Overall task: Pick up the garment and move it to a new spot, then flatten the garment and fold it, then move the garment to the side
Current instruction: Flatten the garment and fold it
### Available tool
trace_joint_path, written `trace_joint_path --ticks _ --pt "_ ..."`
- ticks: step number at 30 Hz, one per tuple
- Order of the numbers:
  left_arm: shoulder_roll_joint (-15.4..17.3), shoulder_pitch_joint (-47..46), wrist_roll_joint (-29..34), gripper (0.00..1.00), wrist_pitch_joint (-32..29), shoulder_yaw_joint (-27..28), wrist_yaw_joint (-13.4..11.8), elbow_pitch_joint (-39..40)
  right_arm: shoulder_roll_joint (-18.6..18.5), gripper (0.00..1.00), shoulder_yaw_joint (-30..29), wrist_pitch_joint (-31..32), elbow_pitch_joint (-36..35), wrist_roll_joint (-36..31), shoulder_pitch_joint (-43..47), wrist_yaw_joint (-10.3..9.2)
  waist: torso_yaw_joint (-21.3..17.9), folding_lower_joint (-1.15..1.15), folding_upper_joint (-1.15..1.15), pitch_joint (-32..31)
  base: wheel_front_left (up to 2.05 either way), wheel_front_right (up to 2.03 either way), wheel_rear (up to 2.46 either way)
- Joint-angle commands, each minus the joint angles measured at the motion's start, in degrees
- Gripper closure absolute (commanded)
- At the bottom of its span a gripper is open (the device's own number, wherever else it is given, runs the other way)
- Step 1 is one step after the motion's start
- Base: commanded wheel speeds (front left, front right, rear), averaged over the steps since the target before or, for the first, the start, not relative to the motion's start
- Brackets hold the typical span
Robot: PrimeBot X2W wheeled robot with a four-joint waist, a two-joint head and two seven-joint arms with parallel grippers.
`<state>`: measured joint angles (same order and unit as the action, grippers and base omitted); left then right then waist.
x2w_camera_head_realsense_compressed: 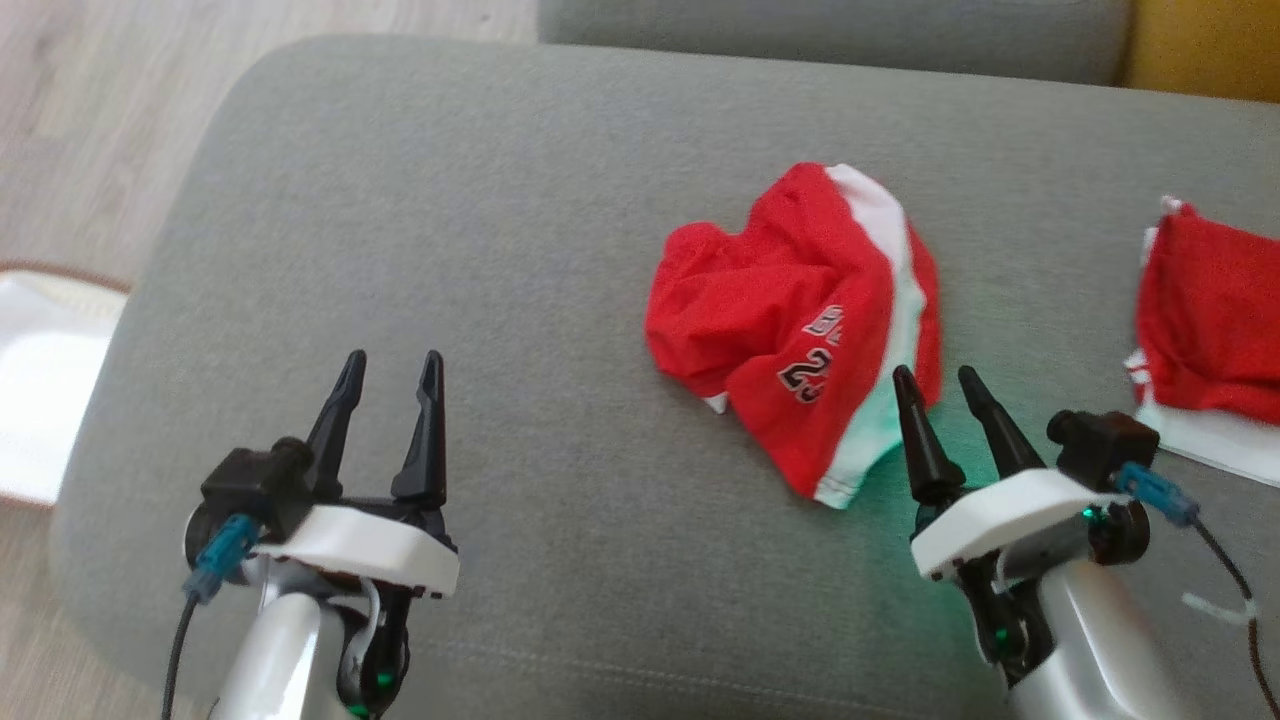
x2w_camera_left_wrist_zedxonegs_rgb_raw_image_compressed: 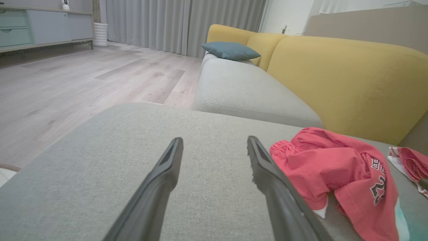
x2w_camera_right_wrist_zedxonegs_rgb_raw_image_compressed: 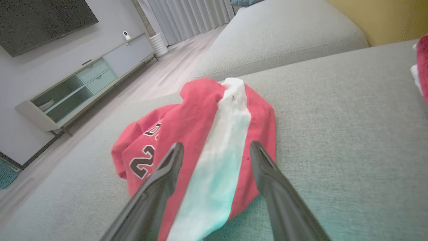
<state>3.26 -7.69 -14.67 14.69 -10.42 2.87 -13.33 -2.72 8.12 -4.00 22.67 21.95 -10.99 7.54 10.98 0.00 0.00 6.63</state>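
The crumpled shorts [x2w_camera_head_realsense_compressed: 795, 325] lie centre-right on the grey cushion [x2w_camera_head_realsense_compressed: 450, 200]. Right gripper [x2w_camera_head_realsense_compressed: 938, 392] hovers at their lower edge, left gripper [x2w_camera_head_realsense_compressed: 390, 372] lower left, both with fingers apart (empty). Pinching one bunched layer could drag them, not lift them.

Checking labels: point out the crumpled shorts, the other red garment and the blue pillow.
shorts [x2w_camera_head_realsense_compressed: 760, 290], head view, red panel left of the white stripe.
other garment [x2w_camera_head_realsense_compressed: 1210, 310], head view, red top layer.
pillow [x2w_camera_left_wrist_zedxonegs_rgb_raw_image_compressed: 230, 50], left wrist view, middle of its top.
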Motion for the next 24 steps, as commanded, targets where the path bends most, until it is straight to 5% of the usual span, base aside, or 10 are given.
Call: trace_joint_path --ticks 1,11,12,13,14,24 --pt "0.32 -2.53 0.37 0.00 0.30 1.81 0.25 1.31 -0.16 0.00 0.73 -0.06 -0.07 0.06 -3.22 -0.05 1.56 0.00 0.00 1.21 0.00 0.00 0.00" --pt "-0.23 -3.67 0.49 0.00 0.30 2.34 1.44 -0.27 -0.16 0.00 -0.29 -1.66 15.49 2.92 -10.53 -0.05 5.34 0.00 0.00 3.26 0.00 0.00 0.00" --pt "-0.26 -3.69 0.53 0.00 0.30 2.36 1.48 -0.35 -0.16 0.49 -0.32 -1.94 16.79 2.57 -11.13 -0.05 5.54 0.00 0.00 3.27 0.00 0.00 0.00" --pt "-0.28 -3.67 0.57 0.00 0.30 2.39 1.51 -0.43 -0.16 0.68 -0.39 -2.41 17.85 2.36 -11.70 -0.05 5.70 0.00 0.00 3.26 0.00 0.00 0.00" --pt "-0.30 -3.62 0.59 0.00 0.30 2.42 1.53 -0.49 -0.16 1.00 -0.48 -2.87 18.78 2.27 -12.25 -0.05 5.84 0.00 0.00 3.21 0.00 0.00 0.00" --pt "-0.36 -2.44 0.13 0.00 0.30 2.56 1.01 -0.87 -0.16 1.00 -6.15 -8.27 21.45 -3.85 -18.81 -0.05 5.12 0.00 0.00 0.02 0.00 0.00 0.00"
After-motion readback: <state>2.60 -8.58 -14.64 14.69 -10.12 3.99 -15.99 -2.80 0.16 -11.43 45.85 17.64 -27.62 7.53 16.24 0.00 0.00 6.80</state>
